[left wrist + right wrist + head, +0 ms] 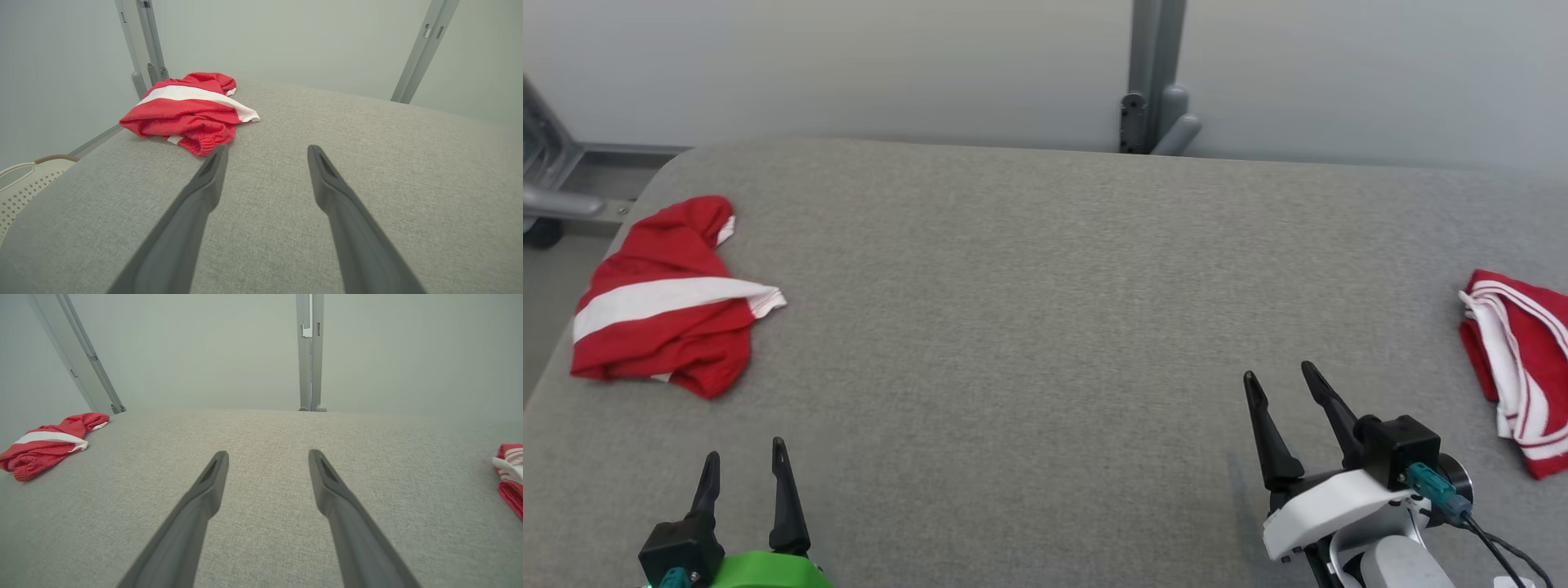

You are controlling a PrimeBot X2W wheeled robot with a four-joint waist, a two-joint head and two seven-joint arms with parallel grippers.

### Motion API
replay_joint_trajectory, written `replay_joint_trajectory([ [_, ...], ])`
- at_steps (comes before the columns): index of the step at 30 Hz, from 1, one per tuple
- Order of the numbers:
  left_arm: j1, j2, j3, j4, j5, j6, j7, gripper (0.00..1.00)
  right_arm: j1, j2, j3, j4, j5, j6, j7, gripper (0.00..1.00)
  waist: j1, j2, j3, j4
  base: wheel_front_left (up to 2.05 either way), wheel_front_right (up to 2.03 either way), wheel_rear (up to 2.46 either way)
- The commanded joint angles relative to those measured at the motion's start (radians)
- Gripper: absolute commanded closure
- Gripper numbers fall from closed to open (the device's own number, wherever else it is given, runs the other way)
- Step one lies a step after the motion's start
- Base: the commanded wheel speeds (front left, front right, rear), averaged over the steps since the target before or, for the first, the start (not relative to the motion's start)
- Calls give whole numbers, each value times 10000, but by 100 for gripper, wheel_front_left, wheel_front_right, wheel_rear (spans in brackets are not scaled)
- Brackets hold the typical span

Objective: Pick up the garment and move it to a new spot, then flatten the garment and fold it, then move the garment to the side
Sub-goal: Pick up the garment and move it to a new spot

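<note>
Presently, we record a grey fabric-covered bench (1029, 310) with a grey upright post (1152, 73) behind its far edge and a pale wall beyond. From the left wrist we see a white perforated basket (20, 183) below the bench's left side. A second red-and-white garment (1523, 367) lies folded at the bench's right edge.

The red garment (662, 327), with a broad white band, lies crumpled on the bench near the far left corner.

The left tool (746, 450) sits low at the near left, with its fingers pointing away from the robot. Its jaws are spread and empty, short of the garment's near hem. The right tool (1279, 371) stands at the near right, leaning slightly leftward. It is likewise spread and holds nothing, apart from both garments.
</note>
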Motion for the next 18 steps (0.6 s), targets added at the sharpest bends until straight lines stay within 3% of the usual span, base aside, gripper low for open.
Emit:
replay_joint_trajectory([
  [1, -89, 31, 127, 14, -13, 3, 2, 0, -95, -36, 59, 52, -51, -12, -24, 0, 0, 68, 383, 1502, 0, 0, 0],
  [10, 203, 25, 397, 88, -167, -4, 3, 0, -328, -37, 509, 332, -39, -12, -24, 0, 0, 68, 500, 3556, 0, 0, 0],
  [18, 350, 25, 644, 199, -875, -224, 3, 0, -445, -39, 805, 436, -165, -12, -26, 0, 0, 68, 607, 3837, 0, 0, 0],
])
